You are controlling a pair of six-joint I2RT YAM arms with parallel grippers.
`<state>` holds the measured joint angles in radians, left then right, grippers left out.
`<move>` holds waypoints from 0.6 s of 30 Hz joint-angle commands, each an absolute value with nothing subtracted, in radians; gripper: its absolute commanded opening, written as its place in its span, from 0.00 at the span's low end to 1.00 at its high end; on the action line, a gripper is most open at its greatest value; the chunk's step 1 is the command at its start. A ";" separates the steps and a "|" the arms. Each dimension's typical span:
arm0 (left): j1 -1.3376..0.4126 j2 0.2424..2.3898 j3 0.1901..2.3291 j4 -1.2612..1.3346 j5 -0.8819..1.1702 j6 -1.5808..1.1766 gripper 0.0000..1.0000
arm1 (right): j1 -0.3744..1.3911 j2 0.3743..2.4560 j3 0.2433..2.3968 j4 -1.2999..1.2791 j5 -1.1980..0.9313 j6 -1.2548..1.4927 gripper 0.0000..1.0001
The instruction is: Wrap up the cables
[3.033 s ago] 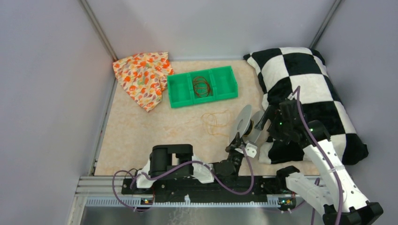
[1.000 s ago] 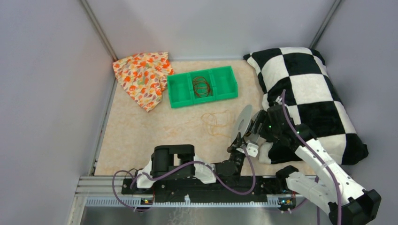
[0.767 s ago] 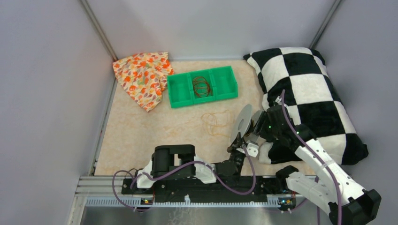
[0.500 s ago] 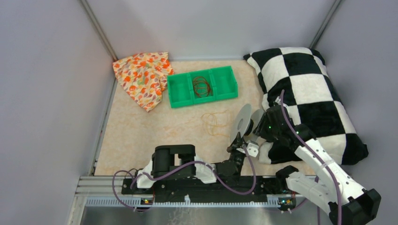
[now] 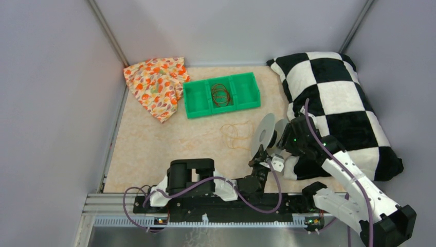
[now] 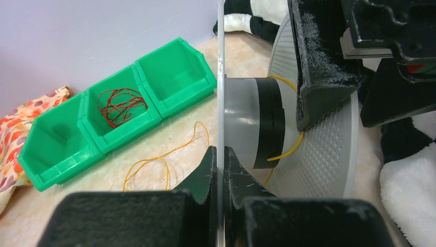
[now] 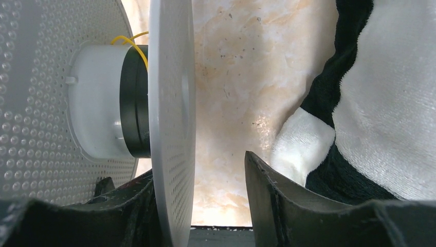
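Note:
The light grey round spool [image 5: 267, 135] stands on edge above the table. My left gripper [image 5: 258, 155] is shut on its left flange [image 6: 220, 103]; the jaws pinch the flange edge in the left wrist view [image 6: 221, 172]. The yellow-orange cable [image 5: 234, 135] lies in loose loops on the table left of the spool [image 6: 162, 158], and one end runs onto the black-taped hub [image 6: 287, 150]. My right gripper [image 5: 280, 142] is open, with its jaws either side of the right flange [image 7: 172, 103]. One finger is behind the flange and the other [image 7: 288, 206] is apart from it.
A green three-part bin [image 5: 222, 112] at the back holds red wire [image 5: 221, 94] in its middle part. A flowered cloth [image 5: 157, 85] lies at the back left. A black-and-white checked pillow [image 5: 334, 103] fills the right side, close behind the right arm.
My right gripper has moved down at the spool, and its open jaws now straddle the right flange. The left gripper and spool have stayed about where they were.

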<state>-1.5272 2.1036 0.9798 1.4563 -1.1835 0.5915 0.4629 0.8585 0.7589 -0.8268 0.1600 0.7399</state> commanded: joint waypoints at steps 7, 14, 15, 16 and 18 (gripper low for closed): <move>-1.537 2.105 1.014 1.723 -1.174 0.581 0.00 | 0.488 0.871 0.736 -0.753 0.135 0.750 0.51; -1.537 2.109 1.018 1.725 -1.183 0.577 0.00 | 0.504 0.853 0.727 -0.748 0.120 0.755 0.57; -1.537 2.108 1.019 1.725 -1.183 0.578 0.00 | 0.505 0.855 0.724 -0.745 0.121 0.755 0.57; -1.537 2.109 1.019 1.725 -1.181 0.579 0.00 | 0.505 0.857 0.719 -0.741 0.119 0.756 0.57; -1.537 2.107 1.020 1.725 -1.179 0.581 0.00 | 0.506 0.864 0.715 -0.734 0.120 0.757 0.57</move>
<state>-1.5257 2.1036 0.9821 1.4586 -1.1957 0.5976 0.4946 0.8642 0.7288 -0.7837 0.1112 0.7448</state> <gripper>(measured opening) 0.030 0.571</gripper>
